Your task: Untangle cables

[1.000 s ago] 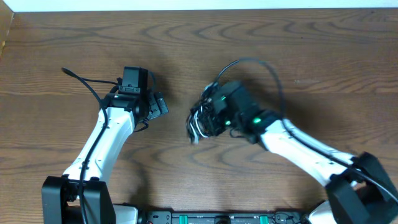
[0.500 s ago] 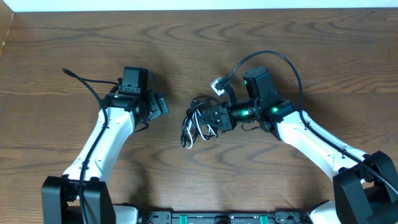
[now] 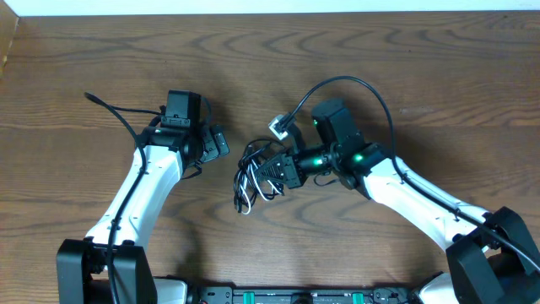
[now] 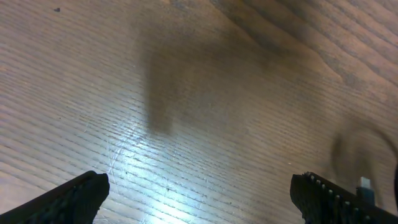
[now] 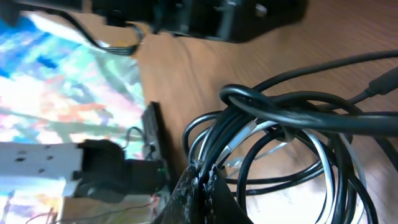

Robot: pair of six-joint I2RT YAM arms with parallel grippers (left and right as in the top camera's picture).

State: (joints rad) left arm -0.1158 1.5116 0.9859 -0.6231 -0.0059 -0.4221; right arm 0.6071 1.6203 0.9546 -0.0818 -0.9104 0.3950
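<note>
While both arms reach over a brown wooden counter [image 3: 422, 76], only one is at work. Seen from overhead, the left arm [image 3: 143, 186] rests left of centre, and its left tool [image 3: 215, 143] stands spread as wide as it goes, holding nothing; its wrist view shows only bare wood between the fingers. The right arm [image 3: 405, 190] stretches in from the right, and its right tool [image 3: 283, 169] is closed tight, apparently pinched on the edge of the tangle.

The cables [image 3: 253, 173] lie bunched at the centre of the counter, between the two tools and nearer the right one. The right wrist view shows the black cable [image 5: 292, 106] coiled in several overlapping loops, with the white cable [image 5: 311, 146] threaded through them. A few loops trail toward the front edge. Whether the bunch is lifted or rests on the wood, I cannot tell.

Both cords look light, thin and limp, so they should sag and slide rather than hold a shape, and a smooth jacket may slip through a loose pinch. A sensible hold for the empty tool would be a free outer loop of the white one, pulled gently away from the black.
</note>
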